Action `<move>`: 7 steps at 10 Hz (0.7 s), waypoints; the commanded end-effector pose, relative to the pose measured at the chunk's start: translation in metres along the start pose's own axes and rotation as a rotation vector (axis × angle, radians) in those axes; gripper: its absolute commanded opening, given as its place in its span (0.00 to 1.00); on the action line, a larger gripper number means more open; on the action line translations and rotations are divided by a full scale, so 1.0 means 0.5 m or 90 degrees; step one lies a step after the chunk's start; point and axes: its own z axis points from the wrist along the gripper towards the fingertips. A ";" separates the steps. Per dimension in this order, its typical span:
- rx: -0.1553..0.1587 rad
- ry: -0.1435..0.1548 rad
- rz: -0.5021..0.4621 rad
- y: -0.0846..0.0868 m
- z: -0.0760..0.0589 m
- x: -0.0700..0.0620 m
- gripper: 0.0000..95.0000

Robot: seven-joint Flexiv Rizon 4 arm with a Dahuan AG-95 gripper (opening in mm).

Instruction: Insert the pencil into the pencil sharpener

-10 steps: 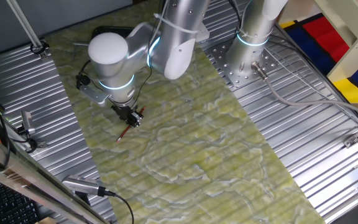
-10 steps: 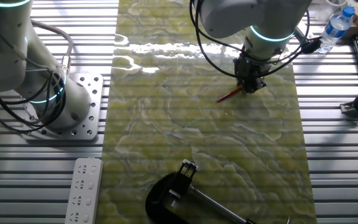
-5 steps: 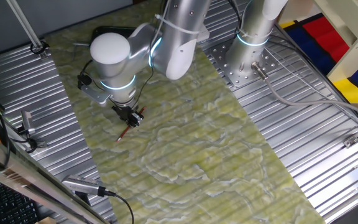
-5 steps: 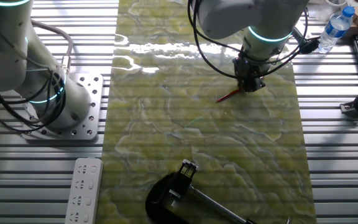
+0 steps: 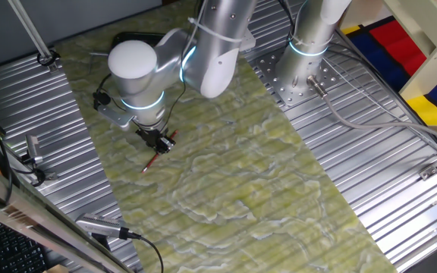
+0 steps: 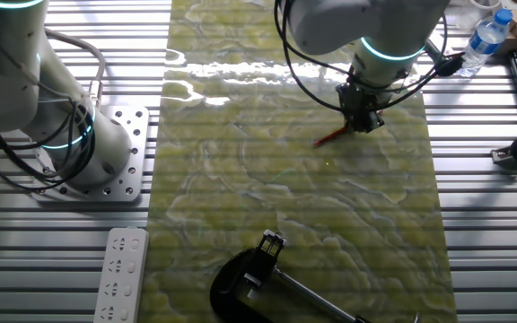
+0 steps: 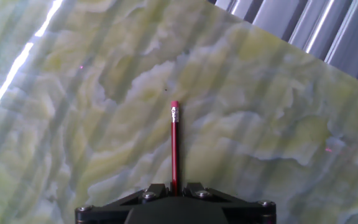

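**Camera setup**

Two fixed cameras look steeply down from opposite sides of the green marbled mat, both at medium range, sharing the gripper and pencil. Hand camera sits close, looking along the pencil toward the mat.

Black fingers pinching red pencil, slanted over green marbled mat

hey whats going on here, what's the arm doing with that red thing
The arm's gripper is shut on the pencil and holds it low over the green marbled mat. In the hand view the eraser end points away from the fingers. The pencil sharpener, the black round thing, sits at the mat's opposite end beside a white power strip, so insertion has not happened yet.
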 end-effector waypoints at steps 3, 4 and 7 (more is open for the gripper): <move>-0.016 0.016 -0.090 -0.028 -0.037 0.030 0.00; -0.016 0.017 -0.106 -0.040 -0.044 0.047 0.00; -0.021 0.021 -0.160 -0.068 -0.061 0.110 0.00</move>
